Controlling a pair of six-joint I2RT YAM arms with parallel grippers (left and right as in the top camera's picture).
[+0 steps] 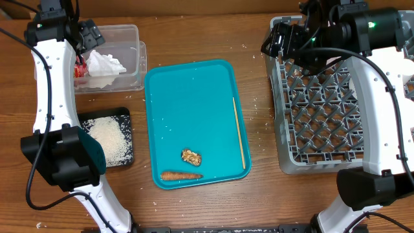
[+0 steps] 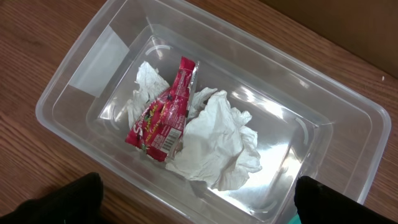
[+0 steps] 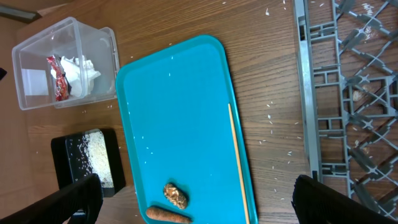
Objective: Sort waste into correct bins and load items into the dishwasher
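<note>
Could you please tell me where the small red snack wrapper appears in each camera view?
Overhead: small red snack wrapper upper left, inside the clear plastic rectangular tub.
Left wrist: wrapper centre, in the tub.
Right wrist: wrapper upper left, in the tub.
Shared landmark: the tub.

I work over a brown wood-grain table [image 1: 259,129], evenly lit. Beyond its far edge lies a plain tan surface [image 2: 348,18].
</note>
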